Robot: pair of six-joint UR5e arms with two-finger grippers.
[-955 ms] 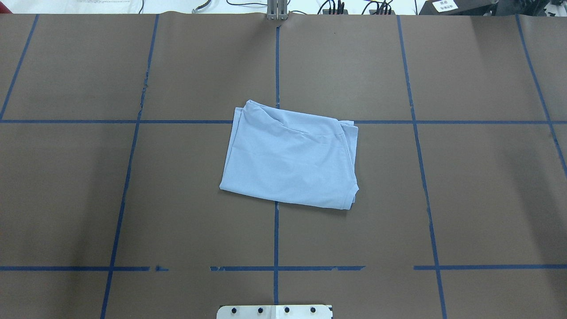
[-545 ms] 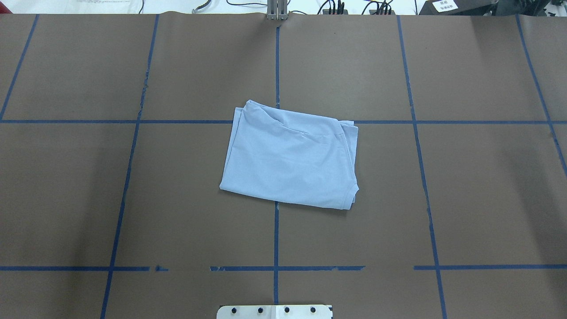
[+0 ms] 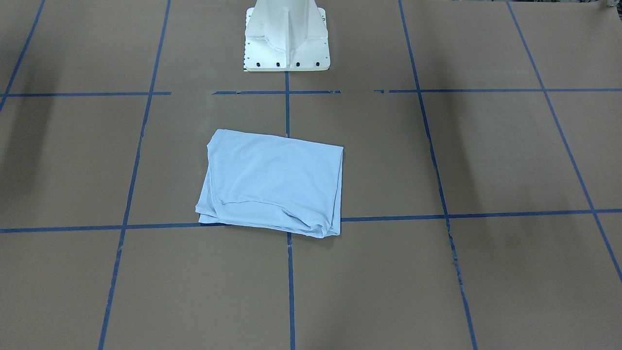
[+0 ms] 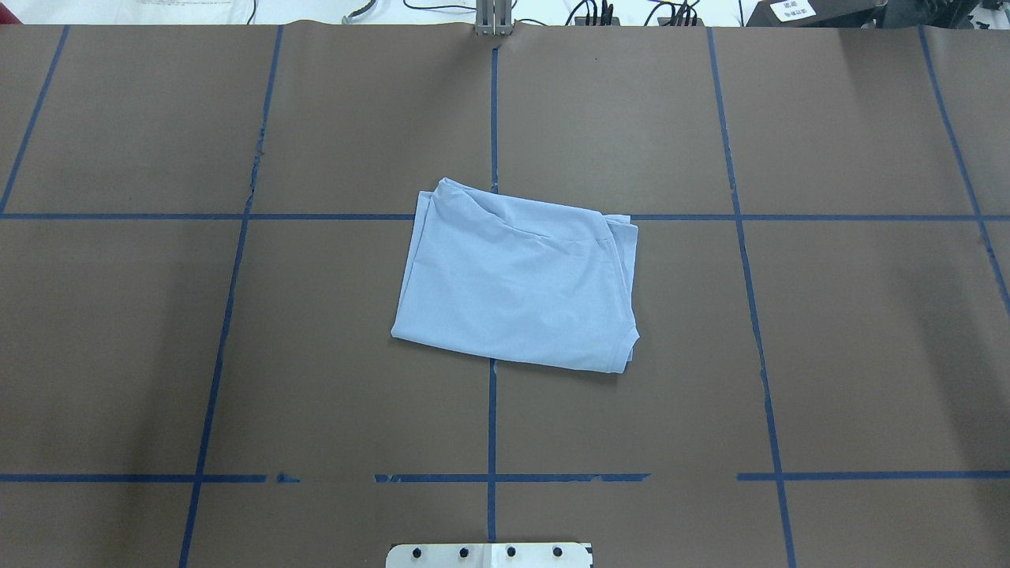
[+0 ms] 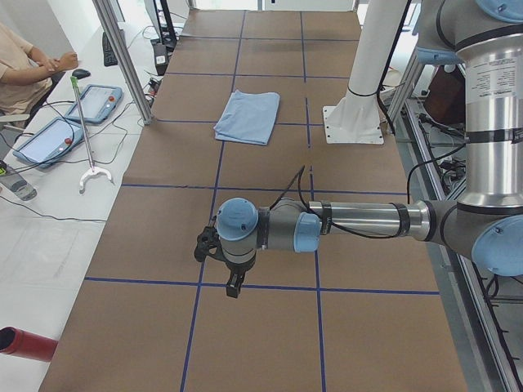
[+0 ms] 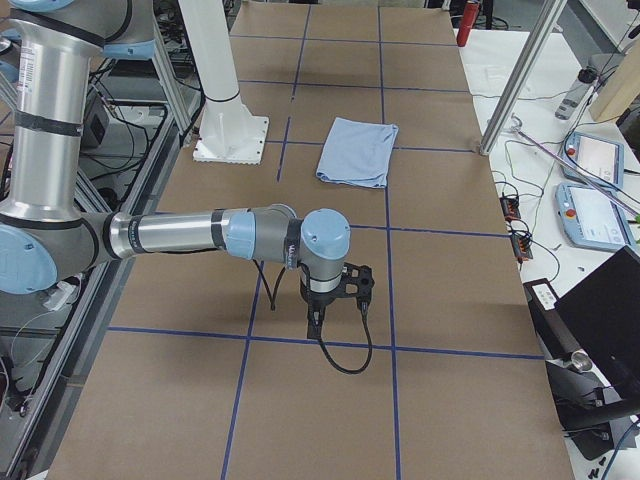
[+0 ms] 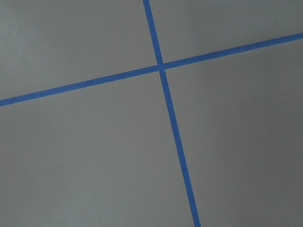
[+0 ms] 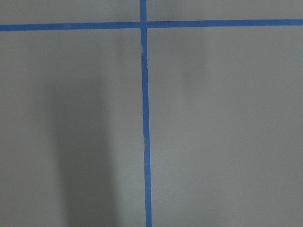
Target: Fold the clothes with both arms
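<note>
shirt (image 4: 513, 288): folded into a rough rectangle, lay flat mid-desk (image 4: 158, 355), over a tape (image 4: 492, 418) crossing, near the white base (image 3: 286, 39).
left arm (image 5: 359, 219): hung over bare desk, well apart from the shirt.
right arm (image 6: 180, 233): likewise, at the other end.
jaws: couldn't tell, spread or pressed together, either side.

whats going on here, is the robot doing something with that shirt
Nothing is handling the shirt right now. It lies folded into a rough rectangle in the middle of the brown table. The left tool and the right tool hang over bare table towards opposite ends, far from it; the wrist cameras show only blue tape lines. Whether the tools are open or shut can't be told. The folding looks done.
</note>
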